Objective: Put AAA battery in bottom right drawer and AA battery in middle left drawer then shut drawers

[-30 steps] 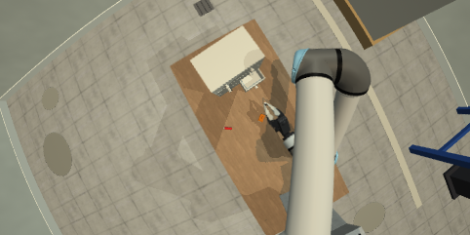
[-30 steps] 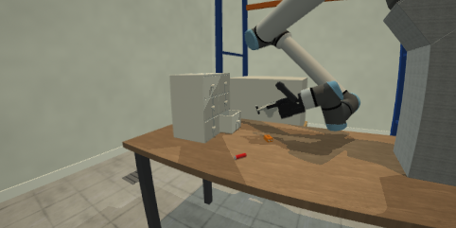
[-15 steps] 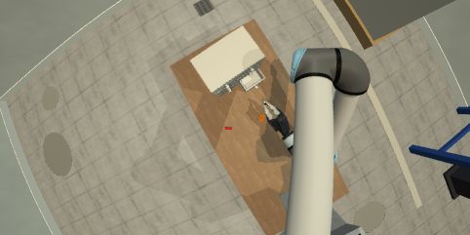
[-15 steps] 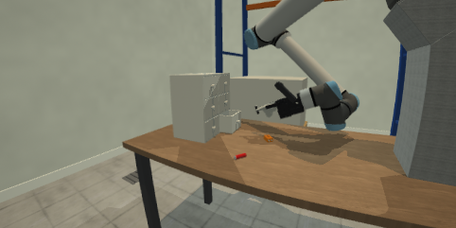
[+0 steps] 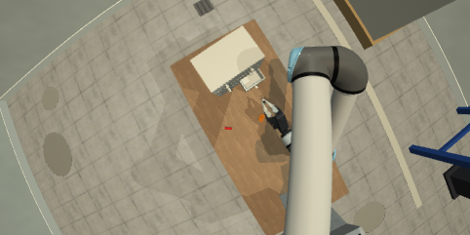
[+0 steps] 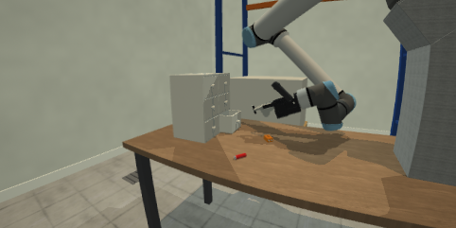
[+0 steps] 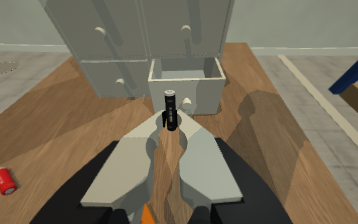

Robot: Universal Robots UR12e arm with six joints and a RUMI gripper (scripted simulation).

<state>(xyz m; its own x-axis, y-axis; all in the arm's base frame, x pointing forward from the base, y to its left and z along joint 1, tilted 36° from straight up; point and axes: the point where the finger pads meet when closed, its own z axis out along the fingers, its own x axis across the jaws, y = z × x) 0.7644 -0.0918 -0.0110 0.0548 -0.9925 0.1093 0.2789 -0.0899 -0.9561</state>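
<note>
The white chest [image 5: 226, 59] [image 6: 188, 108] [image 7: 111, 37] stands upright at the table's far end. Its right bottom drawer [image 5: 252, 81] [image 6: 229, 123] [image 7: 204, 94] is pulled out and looks empty where its inside shows; the other visible drawers are shut. My gripper [image 5: 263, 100] [image 6: 254, 109] [image 7: 171, 111] is shut on a slim black battery [image 7: 170, 107], held at the fingertips with its silver end up in the wrist view. They are in front of the open drawer and above the table. A red battery [image 5: 228, 128] [image 6: 240, 156] [image 7: 5, 181] lies on the table, to the left in the wrist view.
A small orange object [image 5: 261, 117] [image 6: 268, 138] [image 7: 148, 215] lies on the wooden table [image 5: 244, 165] [image 6: 303, 179], near and below the gripper. The table's right edge runs close beside the chest. A blue and orange rack [image 6: 219, 27] stands behind.
</note>
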